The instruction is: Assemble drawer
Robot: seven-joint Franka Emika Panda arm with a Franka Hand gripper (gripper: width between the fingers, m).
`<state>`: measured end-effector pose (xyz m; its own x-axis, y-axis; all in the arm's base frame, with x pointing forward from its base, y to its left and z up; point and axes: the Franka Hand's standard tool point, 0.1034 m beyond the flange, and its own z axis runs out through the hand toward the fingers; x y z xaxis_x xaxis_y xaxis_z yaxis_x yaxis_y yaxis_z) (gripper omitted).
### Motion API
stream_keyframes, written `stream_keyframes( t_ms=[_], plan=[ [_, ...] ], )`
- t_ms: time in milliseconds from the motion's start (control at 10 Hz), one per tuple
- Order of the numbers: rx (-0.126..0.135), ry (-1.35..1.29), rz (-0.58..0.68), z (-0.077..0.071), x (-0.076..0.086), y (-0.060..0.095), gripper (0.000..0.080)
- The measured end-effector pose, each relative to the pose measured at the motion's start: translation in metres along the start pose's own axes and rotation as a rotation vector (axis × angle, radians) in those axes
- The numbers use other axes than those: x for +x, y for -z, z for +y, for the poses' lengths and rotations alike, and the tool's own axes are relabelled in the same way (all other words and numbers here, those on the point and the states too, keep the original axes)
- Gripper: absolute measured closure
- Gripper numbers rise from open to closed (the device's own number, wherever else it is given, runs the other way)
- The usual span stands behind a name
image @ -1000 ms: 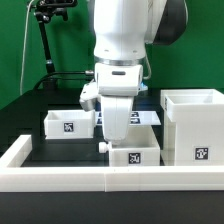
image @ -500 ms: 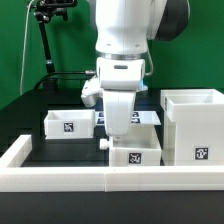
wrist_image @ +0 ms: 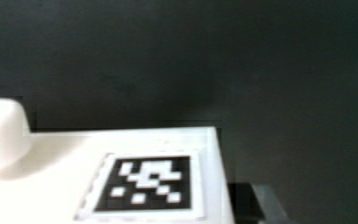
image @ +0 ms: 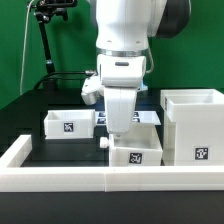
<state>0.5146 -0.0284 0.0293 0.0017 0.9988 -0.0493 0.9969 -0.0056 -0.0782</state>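
**Gripper down at the knobbed tray, beside the housing**

My gripper (image: 117, 138) points straight down. The jaws are pressed close together, with almost no gap. The tips sit at the top rim of the near tray (image: 140, 155), at its knob end. I cannot tell from either view whether the thin wall is caught between them.

The near tray stands upright, open side up, just beside the housing (image: 195, 125) on the exterior view's left. It is close to the housing but not inside it. Its knob (image: 104, 145) sticks out on the side facing away from the housing. A square tag (image: 133, 158) shows on the face towards the exterior camera.

The wrist view shows no fingers. It shows a flat white face of the tray with another tag (wrist_image: 149, 183), a blurred rounded white knob beside it, and the dark table (wrist_image: 194, 60) beyond.

The far tray (image: 68, 124) lies well apart from the housing, further to the exterior view's left and further back. It is also open side up with its tag showing.

The housing stands tall with its open top up and a tag low on its front.

The border wall (image: 60, 180) runs along in front of the housing and the near tray. The marker board (image: 152, 117) lies flat behind, partly hidden by my arm.
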Motion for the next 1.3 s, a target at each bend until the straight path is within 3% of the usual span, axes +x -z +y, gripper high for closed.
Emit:
stream_keyframes(
  t_ms=[100,600,700,900,1000,1100,1300],
  plan=[
    [-0.021,-0.007,-0.003,-0.0012,0.0018,-0.0025,0.072],
    [-0.018,-0.031,-0.003,-0.0029,-0.0002,-0.004,0.0744],
    [-0.018,-0.032,-0.003,-0.0029,-0.0006,-0.0041,0.0646],
    [-0.018,-0.033,-0.003,-0.0028,0.0003,-0.004,0.0372],
    [-0.019,-0.028,-0.004,-0.0024,0.0044,-0.0037,0.0372],
    [-0.019,-0.031,-0.004,-0.0021,0.0063,-0.0034,0.0211],
    [-0.017,-0.035,-0.004,-0.0027,0.006,-0.0048,0.0169]
  ],
)
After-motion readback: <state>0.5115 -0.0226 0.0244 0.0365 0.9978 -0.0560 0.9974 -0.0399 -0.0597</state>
